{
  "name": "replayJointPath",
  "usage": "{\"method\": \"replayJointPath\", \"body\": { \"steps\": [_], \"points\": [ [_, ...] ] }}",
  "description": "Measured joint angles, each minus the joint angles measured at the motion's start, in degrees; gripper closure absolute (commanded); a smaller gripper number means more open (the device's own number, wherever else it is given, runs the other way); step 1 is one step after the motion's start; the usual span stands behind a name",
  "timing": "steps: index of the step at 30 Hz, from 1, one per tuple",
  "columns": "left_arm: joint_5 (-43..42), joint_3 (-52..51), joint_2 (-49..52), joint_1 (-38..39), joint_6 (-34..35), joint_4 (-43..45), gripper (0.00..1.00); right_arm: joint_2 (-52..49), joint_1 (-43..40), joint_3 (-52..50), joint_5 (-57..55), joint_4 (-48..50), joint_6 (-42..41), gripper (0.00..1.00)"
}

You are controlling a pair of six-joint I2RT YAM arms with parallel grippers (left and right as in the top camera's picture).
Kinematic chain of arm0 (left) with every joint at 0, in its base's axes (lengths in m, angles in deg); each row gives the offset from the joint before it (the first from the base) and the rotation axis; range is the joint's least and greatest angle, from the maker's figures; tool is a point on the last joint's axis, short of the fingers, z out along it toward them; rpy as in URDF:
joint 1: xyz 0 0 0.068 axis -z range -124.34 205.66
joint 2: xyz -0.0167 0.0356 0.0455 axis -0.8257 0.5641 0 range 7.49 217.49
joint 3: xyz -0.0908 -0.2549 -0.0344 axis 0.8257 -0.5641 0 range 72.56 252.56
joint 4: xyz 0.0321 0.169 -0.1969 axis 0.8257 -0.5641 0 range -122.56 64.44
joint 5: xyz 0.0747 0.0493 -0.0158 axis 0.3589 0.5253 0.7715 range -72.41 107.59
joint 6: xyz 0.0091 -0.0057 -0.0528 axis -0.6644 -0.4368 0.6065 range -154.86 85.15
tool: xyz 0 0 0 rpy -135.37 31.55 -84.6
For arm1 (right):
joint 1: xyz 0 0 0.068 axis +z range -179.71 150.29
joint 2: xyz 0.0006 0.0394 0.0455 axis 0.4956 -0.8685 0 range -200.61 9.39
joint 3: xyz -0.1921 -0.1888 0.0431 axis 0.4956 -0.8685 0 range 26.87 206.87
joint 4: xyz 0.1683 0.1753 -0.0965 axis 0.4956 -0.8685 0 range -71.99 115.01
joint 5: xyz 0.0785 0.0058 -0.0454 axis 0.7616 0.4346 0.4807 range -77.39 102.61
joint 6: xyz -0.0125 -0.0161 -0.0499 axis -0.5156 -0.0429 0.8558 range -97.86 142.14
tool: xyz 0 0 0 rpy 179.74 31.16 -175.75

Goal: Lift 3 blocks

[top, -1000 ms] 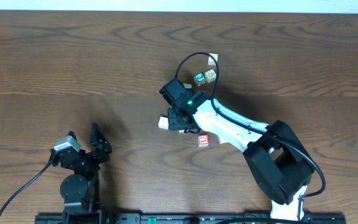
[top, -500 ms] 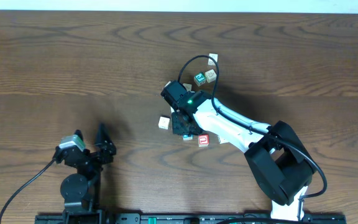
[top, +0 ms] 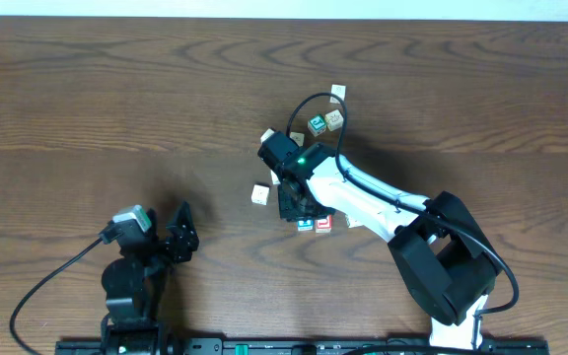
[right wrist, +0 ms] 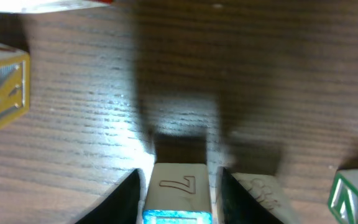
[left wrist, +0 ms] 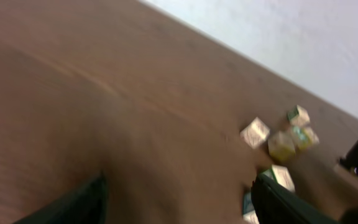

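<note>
Blue blk (top: 306, 226) now visible btwn R fingers (right wrist: 126, 199) (L arm (top: 141, 258) shifted right).

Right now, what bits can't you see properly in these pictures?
Blue block: the right wrist view's bottom edge cuts it off, so whether the right gripper grips it is unclear.
Pale block: left wrist view is blurred; its letter is unreadable.
Red block: overhead, letter too small.
</note>
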Motion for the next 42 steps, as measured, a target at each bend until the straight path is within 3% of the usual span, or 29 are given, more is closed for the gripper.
{"method": "replayJointPath", "body": {
  "steps": [7,15,21,24,27,31,32,34,35,37,42],
  "points": [
    [-7.5,0.0,5.6,0.0,0.6,0.7,0.26,0.0,0.0,-0.1,0.0,5.2,2.9,0.33],
    [-10.9,0.7,8.7,0.0,0.6,-0.4,0.26,0.0,-0.2,1.3,0.0,7.9,8.4,0.31],
    [-11.3,4.1,14.3,4.7,-0.9,-3.8,0.26,0.0,-4.2,9.4,0.0,2.1,9.9,0.43],
    [-9.8,8.5,19.7,10.1,-2.4,-4.0,0.26,0.5,-7.9,12.7,0.0,-1.7,11.4,0.46],
    [-7.9,12.7,25.8,16.2,-4.0,-3.7,0.25,2.8,-12.1,13.1,-0.4,-5.3,13.4,0.56],
    [-6.4,16.3,34.6,24.5,-5.8,0.7,0.25,7.8,-18.6,13.2,-0.8,-11.0,17.4,0.58],
    [-6.3,16.6,36.5,26.1,-6.1,2.9,0.27,9.2,-20.4,13.2,-0.8,-12.3,18.3,0.58],
    [-5.9,16.7,39.4,28.1,-6.3,6.3,0.52,11.8,-23.5,13.2,-0.8,-14.1,19.8,0.58],
    [-5.7,16.7,40.9,29.0,-6.6,8.0,0.52,13.2,-25.2,13.2,-0.8,-14.8,20.5,0.58],
    [-5.6,16.7,43.2,30.1,-7.1,10.2,0.21,16.4,-28.6,13.0,-0.5,-15.2,22.3,0.57],
    [-5.6,16.7,47.5,30.7,-7.2,10.9,0.19,24.2,-35.0,7.9,2.0,-12.5,26.4,0.53]
  ]
}}
